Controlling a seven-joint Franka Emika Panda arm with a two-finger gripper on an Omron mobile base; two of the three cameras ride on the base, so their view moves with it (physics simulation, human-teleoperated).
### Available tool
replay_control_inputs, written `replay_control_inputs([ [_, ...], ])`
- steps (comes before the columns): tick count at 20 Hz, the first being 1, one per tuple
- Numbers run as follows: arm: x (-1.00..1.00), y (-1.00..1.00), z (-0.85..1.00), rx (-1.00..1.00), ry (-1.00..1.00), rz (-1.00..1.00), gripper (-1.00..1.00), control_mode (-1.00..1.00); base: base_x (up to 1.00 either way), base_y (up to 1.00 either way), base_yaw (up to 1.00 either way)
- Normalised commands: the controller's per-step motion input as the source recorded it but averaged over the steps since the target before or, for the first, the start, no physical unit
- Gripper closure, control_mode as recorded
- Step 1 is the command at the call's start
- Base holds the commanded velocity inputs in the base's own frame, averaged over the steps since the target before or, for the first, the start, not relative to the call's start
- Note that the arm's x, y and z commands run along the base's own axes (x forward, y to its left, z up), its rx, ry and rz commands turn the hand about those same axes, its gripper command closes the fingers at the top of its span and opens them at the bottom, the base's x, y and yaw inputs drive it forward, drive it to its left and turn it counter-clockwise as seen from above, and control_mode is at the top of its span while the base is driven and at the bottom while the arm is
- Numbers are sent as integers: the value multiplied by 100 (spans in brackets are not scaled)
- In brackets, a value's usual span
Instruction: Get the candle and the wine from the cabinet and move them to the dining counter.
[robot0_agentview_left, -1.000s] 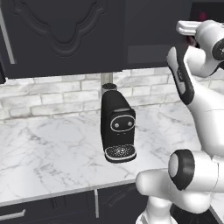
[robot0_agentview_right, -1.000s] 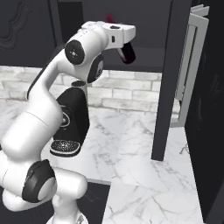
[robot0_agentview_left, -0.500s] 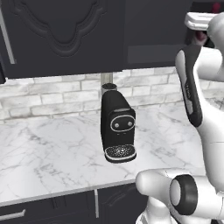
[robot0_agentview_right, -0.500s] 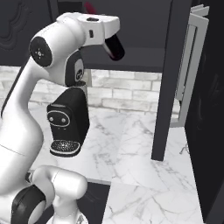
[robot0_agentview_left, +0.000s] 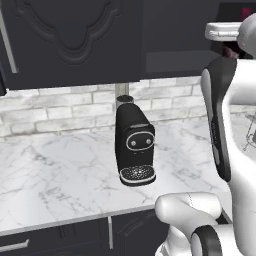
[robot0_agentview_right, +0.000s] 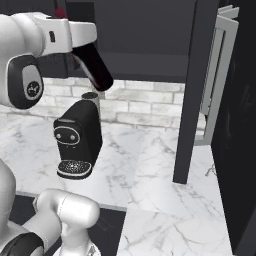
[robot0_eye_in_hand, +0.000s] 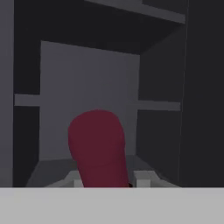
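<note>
Wine (robot0_agentview_right: 95, 67) hangs tilted in the right base view, above and just right of the coffee machine (robot0_agentview_right: 77, 142), with the gripper (robot0_agentview_right: 80, 47) clamped on its upper end. In the left base view you see that machine standing below the cabinet (robot0_agentview_left: 75, 40). In the hand view the bottle's red cap (robot0_eye_in_hand: 97, 146) sits between the jaws. Glass is likely heavy, slick and fragile, so judge a hold lower on the body steadier.

A home kitchen: a marble worktop (robot0_agentview_left: 60, 185) along a white brick wall (robot0_agentview_left: 55, 107), black carved cabinet (robot0_agentview_left: 70, 40) doors above, a black coffee machine (robot0_agentview_left: 134, 147) standing on it.
</note>
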Motion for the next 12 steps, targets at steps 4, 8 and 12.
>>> replay_control_inputs([
  [4, -60, 36, -13, 0, 13, 0, 100, -100, 0, 0, 0],
  [8, -65, 19, -13, 4, 8, 0, 100, -100, 0, 0, 0],
  [12, -69, 12, -8, 4, 5, 1, 100, -100, 0, 0, 0],
])
